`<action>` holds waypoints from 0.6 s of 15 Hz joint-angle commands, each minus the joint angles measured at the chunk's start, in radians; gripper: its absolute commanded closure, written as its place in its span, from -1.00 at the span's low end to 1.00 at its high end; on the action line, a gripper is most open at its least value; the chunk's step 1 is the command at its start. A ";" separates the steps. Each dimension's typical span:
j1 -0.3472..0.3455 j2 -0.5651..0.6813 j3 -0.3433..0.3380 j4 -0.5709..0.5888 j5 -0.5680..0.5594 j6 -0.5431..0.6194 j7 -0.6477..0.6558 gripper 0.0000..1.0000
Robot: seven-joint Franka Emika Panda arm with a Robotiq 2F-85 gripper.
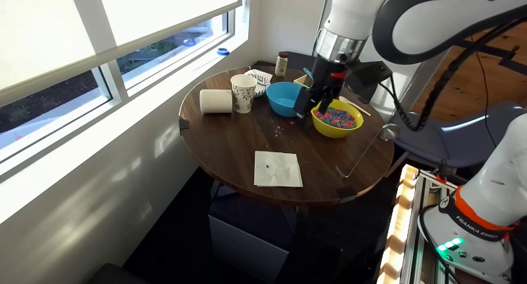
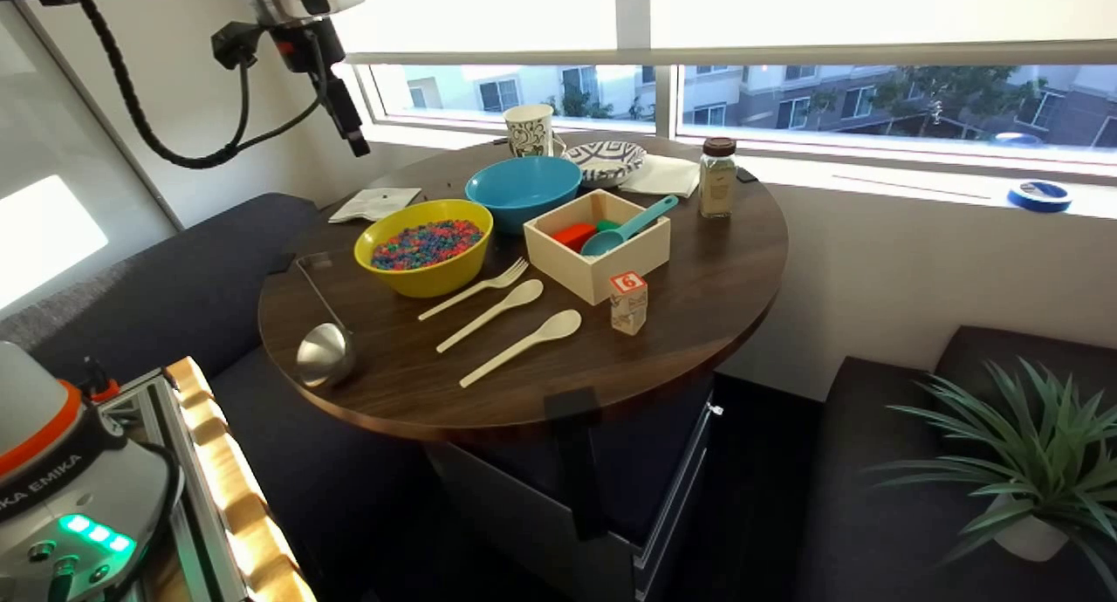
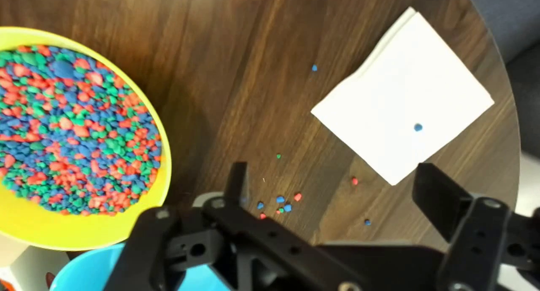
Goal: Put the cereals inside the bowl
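The cereals (image 2: 428, 244) are a heap of tiny red, blue and green bits inside the yellow bowl (image 2: 445, 275). The heap also shows in the wrist view (image 3: 80, 130), at the left. A blue bowl (image 2: 524, 188) stands beside the yellow one; it looks empty in an exterior view (image 1: 284, 96). A few loose bits (image 3: 280, 202) lie on the table, and one blue bit rests on the white napkins (image 3: 400, 101). My gripper (image 3: 333, 173) is open with nothing between its fingers. It hangs above the table in both exterior views, and in the wrist view it is beside the yellow bowl.
A metal ladle (image 2: 325, 355) lies at the table edge. A wooden box (image 2: 567, 266) holds a teal scoop (image 2: 633, 227). A fork and two spoons (image 2: 524, 345), a small block (image 2: 628, 310), a bottle (image 2: 717, 183), a paper cup (image 1: 243, 94) and a white roll (image 1: 216, 101) are around.
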 commanded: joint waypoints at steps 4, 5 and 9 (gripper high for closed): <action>0.023 0.261 -0.010 0.154 -0.027 0.111 0.193 -1.00; 0.025 0.281 -0.016 0.158 -0.047 0.148 0.230 -1.00; 0.030 0.344 -0.060 0.157 -0.086 0.242 0.305 -1.00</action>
